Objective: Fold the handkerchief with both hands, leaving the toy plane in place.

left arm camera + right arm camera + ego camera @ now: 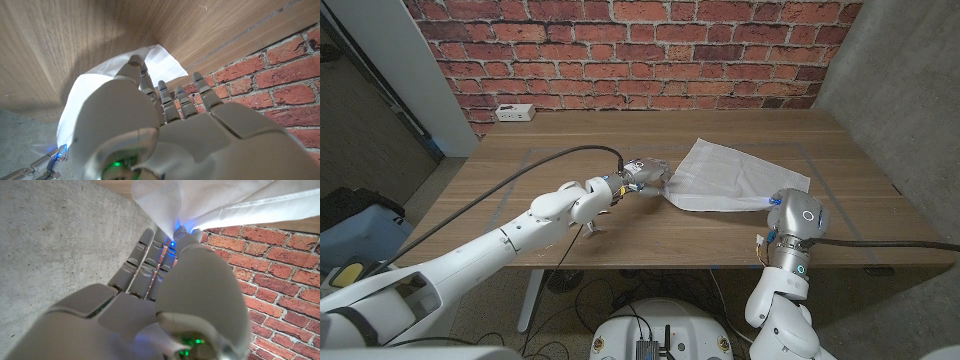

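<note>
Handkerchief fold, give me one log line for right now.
handkerchief: near edge lifted | left hand: grips left corner | right hand: pinches right corner | toy plane: partly visible under left forearm

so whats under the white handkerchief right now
Mostly the wooden table; the white cloth handkerchief is lifted at its near corners by the left hand and right hand. Anything beneath it is covered; the toy plane is partly visible under the left forearm.

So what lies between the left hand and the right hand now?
In the head view, only the white handkerchief lies between the left hand and the right hand, each at a near corner.
</note>
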Controlling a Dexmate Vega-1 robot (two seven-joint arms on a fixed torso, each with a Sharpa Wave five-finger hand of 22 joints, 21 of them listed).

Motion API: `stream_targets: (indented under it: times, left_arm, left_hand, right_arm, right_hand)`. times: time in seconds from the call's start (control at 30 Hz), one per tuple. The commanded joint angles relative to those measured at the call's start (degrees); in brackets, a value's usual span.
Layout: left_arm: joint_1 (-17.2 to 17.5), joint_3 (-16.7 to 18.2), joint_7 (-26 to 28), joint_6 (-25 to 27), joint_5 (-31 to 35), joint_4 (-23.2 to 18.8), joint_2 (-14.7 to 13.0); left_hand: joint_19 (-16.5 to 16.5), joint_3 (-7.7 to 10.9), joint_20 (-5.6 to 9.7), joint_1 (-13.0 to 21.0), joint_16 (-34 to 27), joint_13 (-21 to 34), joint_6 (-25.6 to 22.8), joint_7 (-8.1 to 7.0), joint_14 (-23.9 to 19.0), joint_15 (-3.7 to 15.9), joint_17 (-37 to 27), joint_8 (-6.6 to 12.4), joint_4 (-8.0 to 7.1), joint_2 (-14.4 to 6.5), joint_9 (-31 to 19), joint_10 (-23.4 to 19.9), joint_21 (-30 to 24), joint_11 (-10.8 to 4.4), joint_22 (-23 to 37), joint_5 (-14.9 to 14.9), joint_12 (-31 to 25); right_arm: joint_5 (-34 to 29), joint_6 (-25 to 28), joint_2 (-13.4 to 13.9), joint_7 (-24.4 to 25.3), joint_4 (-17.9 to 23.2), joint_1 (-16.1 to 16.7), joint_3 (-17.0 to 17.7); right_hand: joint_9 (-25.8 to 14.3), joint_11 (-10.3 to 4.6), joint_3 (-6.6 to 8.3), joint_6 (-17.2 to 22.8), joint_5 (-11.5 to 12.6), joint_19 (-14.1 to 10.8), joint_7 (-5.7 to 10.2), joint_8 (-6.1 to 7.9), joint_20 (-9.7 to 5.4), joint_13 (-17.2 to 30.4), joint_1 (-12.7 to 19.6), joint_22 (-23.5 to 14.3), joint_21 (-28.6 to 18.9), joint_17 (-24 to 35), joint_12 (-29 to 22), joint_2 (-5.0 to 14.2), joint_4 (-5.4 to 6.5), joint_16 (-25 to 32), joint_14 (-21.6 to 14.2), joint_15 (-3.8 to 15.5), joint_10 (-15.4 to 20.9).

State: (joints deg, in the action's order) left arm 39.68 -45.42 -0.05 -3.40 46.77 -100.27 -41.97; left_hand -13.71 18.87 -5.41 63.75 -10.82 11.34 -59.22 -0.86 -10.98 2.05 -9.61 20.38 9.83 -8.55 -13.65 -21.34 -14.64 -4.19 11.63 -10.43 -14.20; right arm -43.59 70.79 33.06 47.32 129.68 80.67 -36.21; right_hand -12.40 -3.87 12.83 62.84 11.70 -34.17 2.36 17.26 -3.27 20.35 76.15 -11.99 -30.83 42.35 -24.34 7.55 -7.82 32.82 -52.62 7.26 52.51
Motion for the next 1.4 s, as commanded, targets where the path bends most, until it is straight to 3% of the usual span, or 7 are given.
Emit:
stream_targets:
  times: [0.03,0.83,1.4]
  left_arm:
    - [2.83,3.51,2.79,-0.69,-4.15,-3.17,-2.17]
    - [6.86,8.42,5.03,-1.44,-6.86,-8.19,-4.72]
    - [8.07,11.01,4.68,-0.83,-6.74,-11.73,-5.94]
  left_hand:
    - [-0.08,0.28,-0.62,0.96,-0.22,0.12,-1.79,2.32,-0.46,2.32,-0.16,0.36,0.23,0.03,-1.87,-0.43,-0.28,0.10,0.21,-0.30,0.07]
    - [0.76,0.59,-0.96,1.84,0.30,0.25,-0.59,3.76,0.45,1.67,-0.27,1.13,-0.28,-0.38,-3.86,0.79,-0.18,0.08,0.32,-0.53,0.89]
    - [1.07,0.65,-0.75,2.18,0.45,0.32,-0.66,3.45,1.08,1.53,-0.25,2.18,-0.40,-0.34,-5.56,0.69,-0.25,-0.14,0.38,-0.50,1.02]
  right_arm:
    - [2.16,0.38,-0.82,2.99,0.90,1.75,1.29]
    - [3.15,1.07,-1.67,7.94,3.90,5.59,3.26]
    - [1.16,0.69,0.90,8.49,5.55,5.66,2.91]
  right_hand:
    - [-0.19,0.31,0.19,0.50,0.53,0.18,-0.10,-0.10,-0.27,0.12,-0.40,0.01,-0.41,0.28,0.06,-0.19,-0.24,-0.18,-0.70,5.95,0.32]
    - [-0.99,0.06,0.56,-0.29,0.35,0.83,-0.13,-0.19,0.52,0.58,-1.07,0.19,-1.10,0.36,0.62,-0.10,-0.25,-1.63,-0.59,5.93,-0.31]
    - [-1.05,-0.23,0.79,-0.30,0.24,1.12,0.03,-0.24,0.62,0.82,-1.22,0.28,-1.51,0.68,0.83,-0.13,-0.42,-2.07,-0.78,6.01,-0.32]
